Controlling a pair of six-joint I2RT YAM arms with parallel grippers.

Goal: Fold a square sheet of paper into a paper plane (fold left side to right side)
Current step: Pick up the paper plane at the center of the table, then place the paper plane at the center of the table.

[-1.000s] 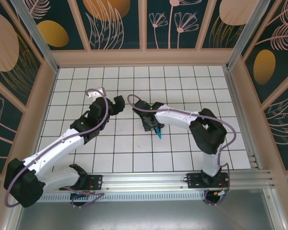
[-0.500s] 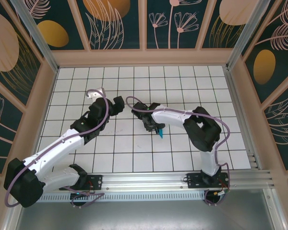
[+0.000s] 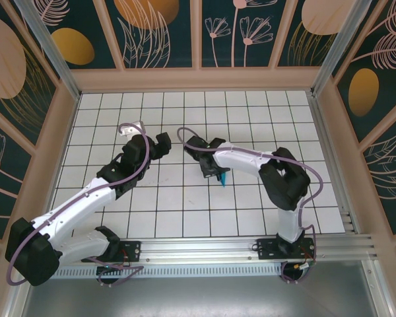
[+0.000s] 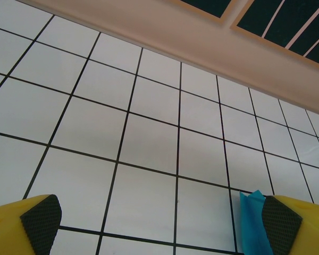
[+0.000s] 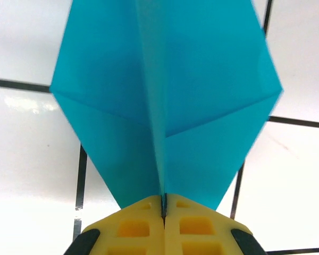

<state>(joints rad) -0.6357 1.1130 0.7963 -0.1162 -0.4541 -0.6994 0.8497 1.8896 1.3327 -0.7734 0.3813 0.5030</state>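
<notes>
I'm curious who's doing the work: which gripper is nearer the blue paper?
Right. The right gripper is shut on the paper, pinching its folded ridge. The left gripper hangs open off to the paper's left, apart from it.

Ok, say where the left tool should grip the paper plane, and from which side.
On the paper plane, probably the centre ridge beyond the right tool, coming from the end opposite it. That ridge is a fold between sloping wings, so jaws could straddle it.
</notes>
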